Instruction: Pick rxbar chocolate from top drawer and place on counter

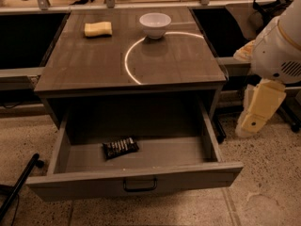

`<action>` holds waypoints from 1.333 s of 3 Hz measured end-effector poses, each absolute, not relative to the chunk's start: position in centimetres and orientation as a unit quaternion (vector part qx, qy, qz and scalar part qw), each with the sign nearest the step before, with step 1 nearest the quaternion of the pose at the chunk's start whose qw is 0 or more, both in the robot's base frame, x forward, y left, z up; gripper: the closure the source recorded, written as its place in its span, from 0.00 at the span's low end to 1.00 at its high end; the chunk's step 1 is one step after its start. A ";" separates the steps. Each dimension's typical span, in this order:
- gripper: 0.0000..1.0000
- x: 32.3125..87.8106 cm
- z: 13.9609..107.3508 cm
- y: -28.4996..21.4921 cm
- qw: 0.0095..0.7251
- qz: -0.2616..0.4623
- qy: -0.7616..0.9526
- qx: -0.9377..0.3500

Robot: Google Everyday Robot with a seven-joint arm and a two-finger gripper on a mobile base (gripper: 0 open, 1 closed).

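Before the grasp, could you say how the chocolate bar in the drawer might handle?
The rxbar chocolate is small and flat: probably light, unlikely to roll. Lying flush on the top drawer floor, it may slide when nudged. The gripper hangs right of the counter.
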State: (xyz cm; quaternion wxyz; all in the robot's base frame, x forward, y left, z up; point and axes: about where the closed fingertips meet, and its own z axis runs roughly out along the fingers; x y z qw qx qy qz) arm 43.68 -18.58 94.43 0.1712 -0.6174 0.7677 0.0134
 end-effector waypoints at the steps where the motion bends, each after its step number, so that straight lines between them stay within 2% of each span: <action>1: 0.00 43.3 92.2 -16.3 0.172 0.045 0.759 -0.626; 2: 0.00 42.6 90.6 -13.6 0.180 0.075 0.735 -0.649; 4: 0.00 43.5 87.9 -13.2 0.181 0.088 0.747 -0.633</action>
